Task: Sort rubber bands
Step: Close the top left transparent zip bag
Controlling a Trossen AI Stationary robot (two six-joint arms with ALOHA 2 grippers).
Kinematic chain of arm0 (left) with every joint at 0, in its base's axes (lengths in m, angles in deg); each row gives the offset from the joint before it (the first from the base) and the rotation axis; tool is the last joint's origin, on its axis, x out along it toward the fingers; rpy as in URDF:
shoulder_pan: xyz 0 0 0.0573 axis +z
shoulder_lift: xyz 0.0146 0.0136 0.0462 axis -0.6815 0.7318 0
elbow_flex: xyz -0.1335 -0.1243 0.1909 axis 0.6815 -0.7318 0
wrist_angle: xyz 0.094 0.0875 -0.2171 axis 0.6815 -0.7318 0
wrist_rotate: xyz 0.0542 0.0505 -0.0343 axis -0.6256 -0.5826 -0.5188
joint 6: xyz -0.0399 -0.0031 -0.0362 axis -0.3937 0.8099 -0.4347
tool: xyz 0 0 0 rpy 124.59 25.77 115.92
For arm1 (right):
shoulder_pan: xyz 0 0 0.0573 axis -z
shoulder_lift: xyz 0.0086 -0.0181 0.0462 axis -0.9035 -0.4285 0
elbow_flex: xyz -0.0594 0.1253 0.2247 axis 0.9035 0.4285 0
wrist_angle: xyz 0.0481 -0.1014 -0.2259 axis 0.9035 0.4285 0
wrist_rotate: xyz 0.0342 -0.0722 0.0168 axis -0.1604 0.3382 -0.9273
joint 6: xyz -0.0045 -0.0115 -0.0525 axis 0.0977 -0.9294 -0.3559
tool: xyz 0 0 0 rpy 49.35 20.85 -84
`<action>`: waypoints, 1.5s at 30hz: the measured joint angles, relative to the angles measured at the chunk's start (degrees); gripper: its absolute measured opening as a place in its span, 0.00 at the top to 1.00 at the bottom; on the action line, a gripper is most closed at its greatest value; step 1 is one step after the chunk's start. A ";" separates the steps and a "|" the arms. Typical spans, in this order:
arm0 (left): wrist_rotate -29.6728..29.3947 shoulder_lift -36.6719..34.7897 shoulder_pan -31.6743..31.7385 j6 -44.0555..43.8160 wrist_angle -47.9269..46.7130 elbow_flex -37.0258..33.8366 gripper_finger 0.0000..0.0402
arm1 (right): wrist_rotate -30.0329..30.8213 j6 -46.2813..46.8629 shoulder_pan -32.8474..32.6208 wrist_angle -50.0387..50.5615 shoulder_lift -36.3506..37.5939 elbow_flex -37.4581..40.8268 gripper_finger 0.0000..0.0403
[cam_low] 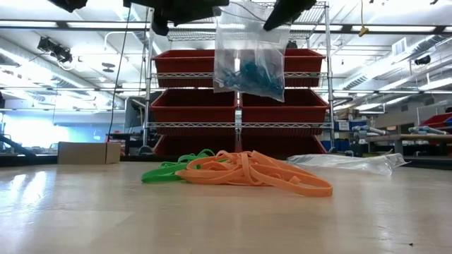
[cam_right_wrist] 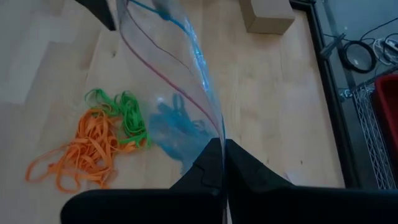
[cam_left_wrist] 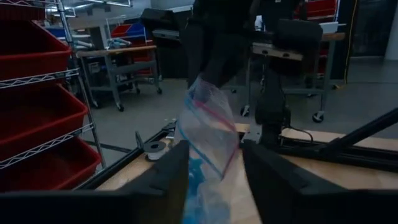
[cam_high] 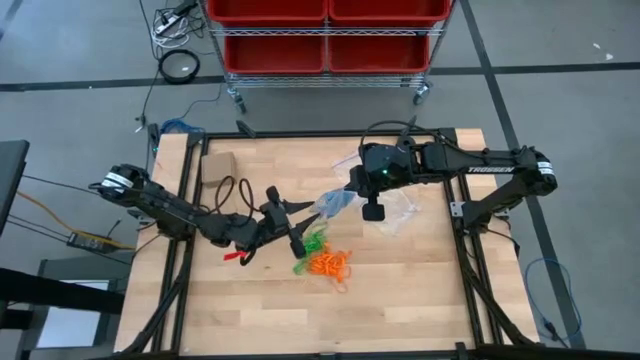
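Workshop (red bin shelving (cam_low: 240, 106))

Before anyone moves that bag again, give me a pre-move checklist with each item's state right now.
1. Right gripper shut on the clear bag: ok.
2. Bag hangs clear of the table: ok.
3. Blue bands inside the bag: ok.
4. Left gripper around the bag's upper part: ok; whether the fingers press it: cannot tell.
5. Green bands and orange bands bagged: not ok, both piled on the table.
6. Second bag ready: cannot tell; it lies flat.
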 joint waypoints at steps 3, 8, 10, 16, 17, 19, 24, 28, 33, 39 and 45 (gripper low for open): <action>-0.01 0.00 0.04 0.35 -0.58 0.00 0.80 | 0.00 0.00 0.00 -0.05 0.00 0.00 1.00; -0.06 0.00 0.04 3.77 -0.47 0.00 0.97 | 0.00 0.00 0.02 -0.03 0.00 0.00 1.00; -0.09 -0.02 0.02 4.46 -0.48 0.00 0.98 | -0.03 0.04 0.02 0.38 0.00 0.00 1.00; -1.61 -0.01 -0.86 7.63 -0.70 0.00 0.99 | -0.86 0.94 -0.02 3.06 0.00 0.00 1.00; -1.64 -0.02 -0.99 7.81 -0.98 0.02 0.99 | -1.52 1.00 -0.02 3.52 0.00 0.00 1.00; -1.63 -0.02 -1.13 8.39 -1.95 0.02 0.99 | -3.76 1.16 -0.01 4.14 0.00 0.00 1.00; -1.25 -1.18 -1.25 6.27 -10.22 0.67 0.99 | -6.60 1.11 -1.53 3.21 0.00 0.00 0.92; -0.16 -2.21 -1.23 6.15 -22.01 5.30 1.00 | -5.47 1.07 -2.83 1.56 -0.22 0.00 0.75; 4.94 -2.75 -0.06 6.82 -40.25 14.73 1.00 | -4.97 1.14 -4.75 -2.98 -1.47 0.03 0.52; 8.97 -2.43 2.36 5.53 -61.65 26.63 1.00 | -3.98 4.58 -6.39 -10.12 -2.84 0.00 0.44; 11.73 -2.38 4.58 5.51 -70.20 32.29 1.00 | -1.05 5.51 -7.61 -12.09 -3.15 -1.08 0.53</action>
